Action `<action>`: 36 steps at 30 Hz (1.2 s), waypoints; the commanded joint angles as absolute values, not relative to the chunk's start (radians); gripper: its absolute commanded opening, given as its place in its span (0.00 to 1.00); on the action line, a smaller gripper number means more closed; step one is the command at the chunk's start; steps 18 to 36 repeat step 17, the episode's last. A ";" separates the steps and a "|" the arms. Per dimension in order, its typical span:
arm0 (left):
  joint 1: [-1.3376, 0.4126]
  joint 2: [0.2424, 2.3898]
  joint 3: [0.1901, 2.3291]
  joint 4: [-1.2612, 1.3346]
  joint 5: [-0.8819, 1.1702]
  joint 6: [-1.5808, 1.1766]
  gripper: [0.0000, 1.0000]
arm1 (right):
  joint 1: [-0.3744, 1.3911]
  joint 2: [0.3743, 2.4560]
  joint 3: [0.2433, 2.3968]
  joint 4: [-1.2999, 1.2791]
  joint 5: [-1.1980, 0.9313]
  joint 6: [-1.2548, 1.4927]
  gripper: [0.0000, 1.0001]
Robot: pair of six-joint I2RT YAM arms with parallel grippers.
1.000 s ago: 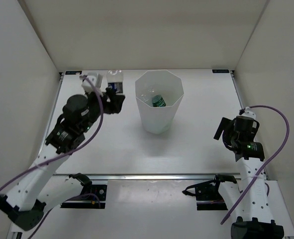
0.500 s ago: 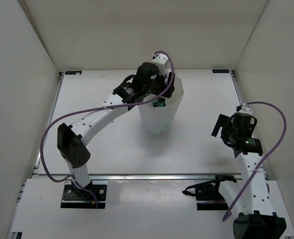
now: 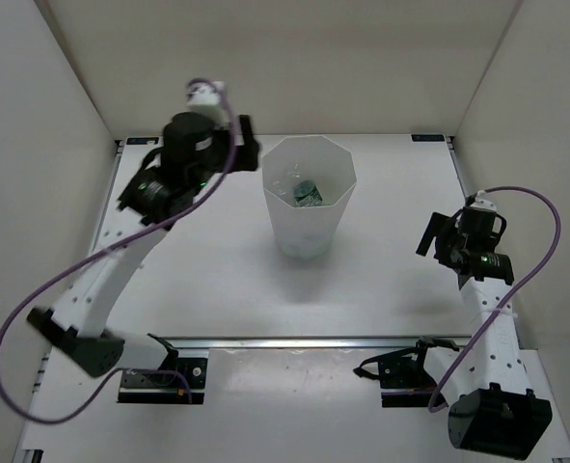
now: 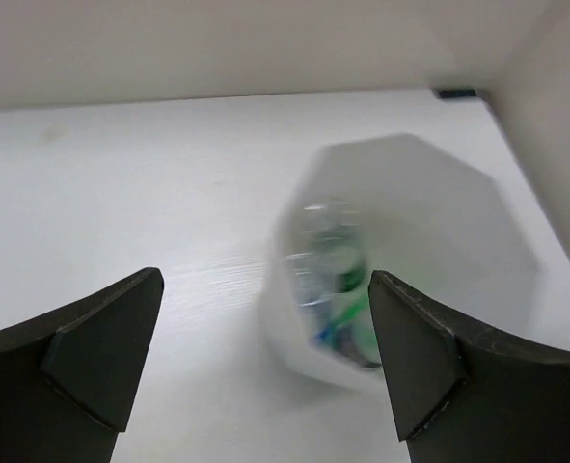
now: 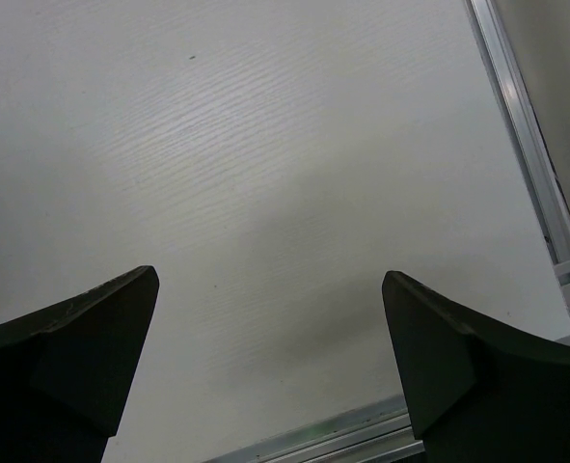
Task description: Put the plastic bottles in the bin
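The white translucent bin (image 3: pixel 304 236) stands mid-table. Inside it lie plastic bottles (image 3: pixel 306 192), clear and green ones piled together. In the left wrist view the bin (image 4: pixel 458 193) is motion-blurred, with the bottles (image 4: pixel 335 280) showing green and blue labels at its bottom. My left gripper (image 3: pixel 249 147) hangs raised just left of the bin's rim, open, with nothing between its fingers (image 4: pixel 101 357). My right gripper (image 3: pixel 433 232) is far to the right near the table's edge, open and empty above bare tabletop (image 5: pixel 265 193).
White walls enclose the table on the left, back and right. An aluminium rail (image 5: pixel 528 145) runs along the right edge beside my right gripper. A rail (image 3: pixel 294 340) also borders the near edge by the arm bases.
My left gripper carried a bottle from the bin's left to over the bin, opened, and has swung back left empty. The bottle now lies in the bin. The right arm barely shifted.
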State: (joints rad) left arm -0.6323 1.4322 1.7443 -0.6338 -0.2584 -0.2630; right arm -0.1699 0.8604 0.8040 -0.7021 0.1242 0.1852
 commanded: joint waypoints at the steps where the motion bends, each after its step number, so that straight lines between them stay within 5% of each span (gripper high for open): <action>1: -0.388 1.254 1.532 -0.804 -0.357 -0.400 0.99 | -0.192 0.922 0.867 -0.721 0.095 0.157 0.99; 5: -0.180 1.114 1.151 -0.856 -0.399 -0.494 0.99 | -0.193 0.971 0.873 -0.698 0.052 0.155 0.99; 9: -0.110 1.081 1.008 -0.923 -0.436 -0.512 0.99 | -0.213 1.000 0.906 -0.672 -0.046 0.150 0.99; 36: -0.127 0.970 0.985 -0.804 -0.345 -0.520 0.99 | -0.215 1.014 0.933 -0.615 -0.025 0.172 1.00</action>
